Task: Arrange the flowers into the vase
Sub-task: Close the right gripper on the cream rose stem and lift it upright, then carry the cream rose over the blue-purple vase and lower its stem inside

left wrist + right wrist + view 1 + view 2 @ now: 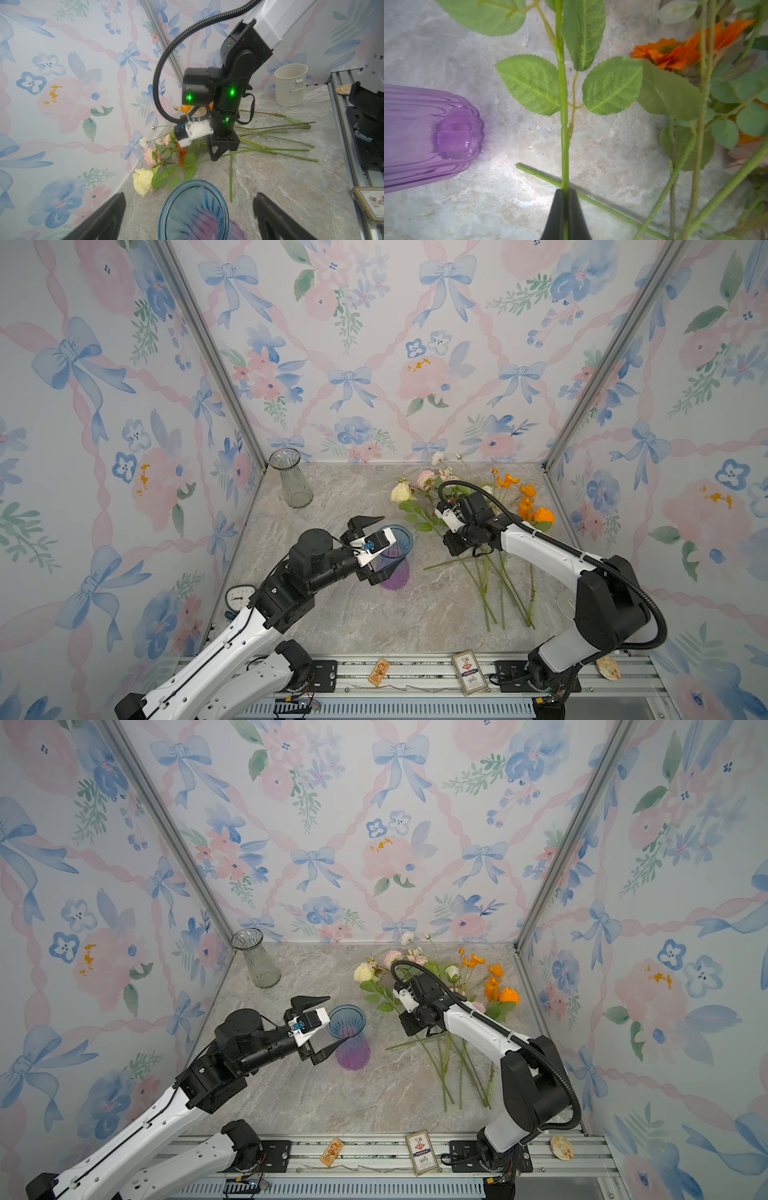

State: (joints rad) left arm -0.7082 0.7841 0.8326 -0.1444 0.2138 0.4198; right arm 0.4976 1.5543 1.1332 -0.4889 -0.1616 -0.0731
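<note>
Flowers (543, 515): long green-stemmed artificial blooms in pink, cream, white and orange. They lie in a loose crossed heap on the grey marble-look desk (353, 622), under and around the right claw (564, 190). Heads fan out beyond it; cut ends trail back toward that arm's base.

Right claw: jaws together, clamped on one thin green plastic stem (563, 124), on the bare stretch just below its serrated cloth leaves (531, 83). In the left wrist view this stem seems to run to the cream rose (143, 182). Cannot tell whether it is off the desk.

Handling, as judged:
- Very light. The stem is springy rather than rigid, narrow and smooth, so it may swivel in the pinch with the head end drooping.
- Leaves are soft and likely to snag the neighbouring stems that cross it.
- Bare stem below the leaves looks the right hold.

Blue-to-purple ribbed glass vase (397, 578): upright, just beside the right claw on the side toward the other arm, apart from the held stem. Left claw (338, 1019): jaws wide apart, held above and short of the vase, no contact evident. The glass looks hard, slick, breakable and easily tipped.

A clear glass vase (291, 483) stands well apart from both claws.
</note>
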